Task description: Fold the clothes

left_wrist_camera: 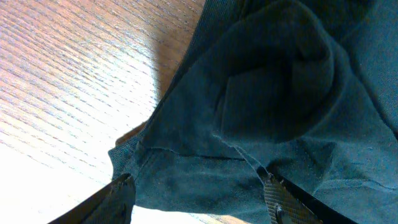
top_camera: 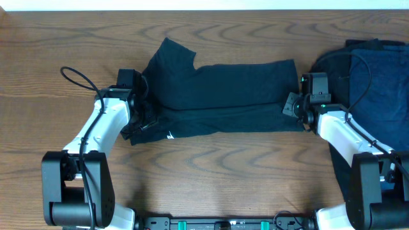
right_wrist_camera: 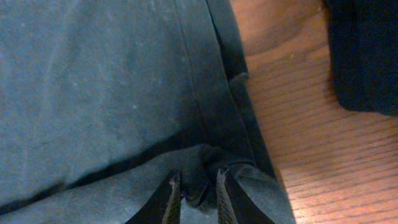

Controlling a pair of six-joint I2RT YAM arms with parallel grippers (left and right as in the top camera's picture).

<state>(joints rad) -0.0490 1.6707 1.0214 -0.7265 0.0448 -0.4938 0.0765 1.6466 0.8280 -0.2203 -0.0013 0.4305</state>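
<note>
A black T-shirt [top_camera: 217,96] lies folded into a long band across the table's middle, a sleeve sticking up at its back left and a small white label [top_camera: 171,135] near its front edge. My left gripper [top_camera: 142,112] is at the shirt's left end. In the left wrist view it [left_wrist_camera: 198,183] stands partly open, with the dark cloth [left_wrist_camera: 267,93] spread between and beyond its fingers. My right gripper [top_camera: 295,105] is at the shirt's right end. Its jaws [right_wrist_camera: 199,180] are a narrow gap apart, open, with a puckered fold of the shirt [right_wrist_camera: 93,81] between them.
A second pile of dark navy clothes [top_camera: 377,76] lies at the right edge, under and behind my right arm; its corner [right_wrist_camera: 367,50] shows in the right wrist view. Bare wooden table [top_camera: 223,172] stretches in front of the shirt and to the far left.
</note>
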